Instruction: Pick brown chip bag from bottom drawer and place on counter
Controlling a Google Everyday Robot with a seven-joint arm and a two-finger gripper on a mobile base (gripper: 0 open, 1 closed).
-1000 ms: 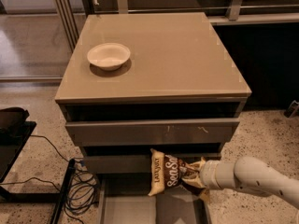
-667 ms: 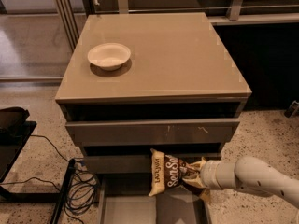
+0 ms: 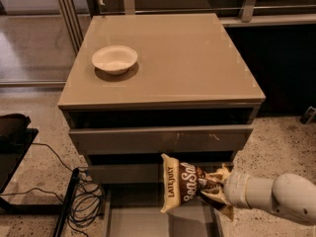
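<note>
The bag point(image 3: 185, 184) hangs in the air, low and near in the scene. It sits in front of the cabinet's middle drawer point(image 3: 123, 173) and over the pulled-out bottom drawer point(image 3: 148, 223), touching neither as far as can be seen. The gripper point(image 3: 216, 187) comes in from the right on a white arm point(image 3: 276, 196) and is clamped on the bag's right end. The foil there is bunched and crumpled around the fingers (they are mostly buried in it, so how narrow the gap is cannot be read).

The bag's long axis runs left to right, nearly level, with the free end to the left and the pinched end to the right. Its printed face is turned up toward the camera. The lettering climbs from bottom to top, so the bag lies on its side, its cream seam standing upright at the left edge.

The bottom drawer shows its plain grey floor below the bag. The top drawer point(image 3: 158, 138) stands slightly out, its inside dark. On the counter point(image 3: 197, 58), well apart from the bag, a white bowl point(image 3: 114, 59) sits upright at the left. Cables point(image 3: 84, 201) lie on the floor left of the cabinet.
</note>
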